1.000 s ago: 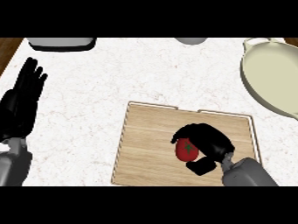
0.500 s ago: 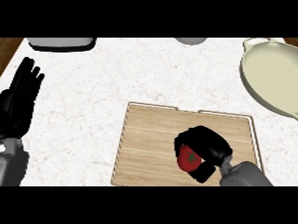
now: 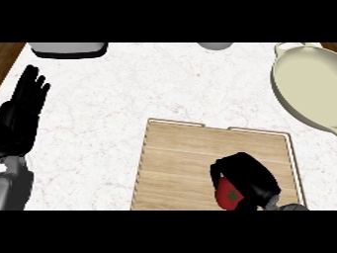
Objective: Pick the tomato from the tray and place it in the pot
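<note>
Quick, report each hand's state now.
Left hand: open, resting at the left edge, holding nothing.
Right hand: shut on the tomato, at the tray.

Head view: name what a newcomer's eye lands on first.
The black right hand curled round the red tomato, low on the wooden tray. Next, the big cream pot at the upper right, and the open left hand resting at the left edge.

The tray (image 3: 192, 163) is laid on the counter (image 3: 127, 89) at the near right, the tomato (image 3: 229, 195) is enclosed by the right hand (image 3: 248, 176) over the tray's near right part, the pot (image 3: 313, 91) is placed behind the tray to the right, and the left hand (image 3: 18, 116) is positioned at the left edge.
</note>
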`<action>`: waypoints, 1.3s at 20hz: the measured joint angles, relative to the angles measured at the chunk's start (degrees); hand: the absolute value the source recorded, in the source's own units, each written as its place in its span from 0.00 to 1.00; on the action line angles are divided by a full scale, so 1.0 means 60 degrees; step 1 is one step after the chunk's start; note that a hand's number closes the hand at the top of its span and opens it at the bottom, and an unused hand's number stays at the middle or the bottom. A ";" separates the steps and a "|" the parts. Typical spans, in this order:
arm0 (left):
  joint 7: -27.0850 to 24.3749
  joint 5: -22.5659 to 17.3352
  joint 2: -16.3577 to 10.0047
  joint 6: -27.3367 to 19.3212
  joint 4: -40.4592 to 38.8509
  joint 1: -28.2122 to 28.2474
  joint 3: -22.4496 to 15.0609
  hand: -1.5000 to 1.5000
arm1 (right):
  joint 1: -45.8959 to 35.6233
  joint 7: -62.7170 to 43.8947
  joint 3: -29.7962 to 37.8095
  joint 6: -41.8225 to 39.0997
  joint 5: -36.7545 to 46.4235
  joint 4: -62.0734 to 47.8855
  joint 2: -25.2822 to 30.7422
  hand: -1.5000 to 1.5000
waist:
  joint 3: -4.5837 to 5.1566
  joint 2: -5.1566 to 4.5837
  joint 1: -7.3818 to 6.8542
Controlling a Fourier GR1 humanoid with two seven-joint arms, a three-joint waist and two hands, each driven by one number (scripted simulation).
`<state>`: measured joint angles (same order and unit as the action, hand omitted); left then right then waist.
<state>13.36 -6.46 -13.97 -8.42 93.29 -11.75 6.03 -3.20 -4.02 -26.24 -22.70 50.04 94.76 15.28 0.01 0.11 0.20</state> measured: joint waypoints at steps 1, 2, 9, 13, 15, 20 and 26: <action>-0.0089 -0.0014 0.0008 0.0062 -0.0138 -0.0047 0.0034 0.50 | 0.0135 -0.0140 0.0002 -0.0014 0.0052 0.0324 -0.0017 1.00 | 0.0001 -0.0001 0.0009; -0.0113 0.0004 0.0029 0.0069 -0.0118 -0.0018 0.0030 0.50 | 0.0294 -0.0207 0.0110 -0.0034 -0.0004 0.0696 0.0030 1.00 | 0.0000 -0.0001 0.0015; 0.0122 0.0121 0.0065 -0.0087 0.0291 0.0183 0.0019 0.50 | 0.0913 -0.0671 0.1554 0.1071 -0.0593 0.2942 -0.0393 1.00 | -0.0005 0.0039 0.0140; 0.0052 0.0131 0.0090 -0.0067 0.0185 0.0157 0.0037 0.50 | 0.0749 -0.0934 0.2729 0.1758 -0.0902 0.3959 -0.0615 1.00 | -0.0002 0.0024 0.0142; 0.0097 0.0171 0.0119 -0.0096 0.0270 0.0163 0.0003 0.50 | 0.0627 -0.1038 0.3353 0.2006 -0.1131 0.4265 -0.0683 1.00 | -0.0003 0.0017 0.0104; 0.0202 0.0116 0.0080 0.0025 0.0264 0.0077 0.0063 0.50 | 0.0027 -0.1343 0.4965 0.2199 -0.1806 0.4476 -0.0524 1.00 | -0.0001 -0.0003 0.0028; 0.0170 0.0166 0.0208 0.0084 0.0354 0.0171 0.0032 0.50 | -0.1139 -0.1325 0.6856 0.1940 -0.3135 0.3251 0.0149 1.00 | -0.0004 -0.0016 -0.0033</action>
<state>14.37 -5.47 -12.72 -7.91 95.41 -10.72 6.22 -10.03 -11.98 14.89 -11.06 31.23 114.27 16.17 -0.01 0.01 0.00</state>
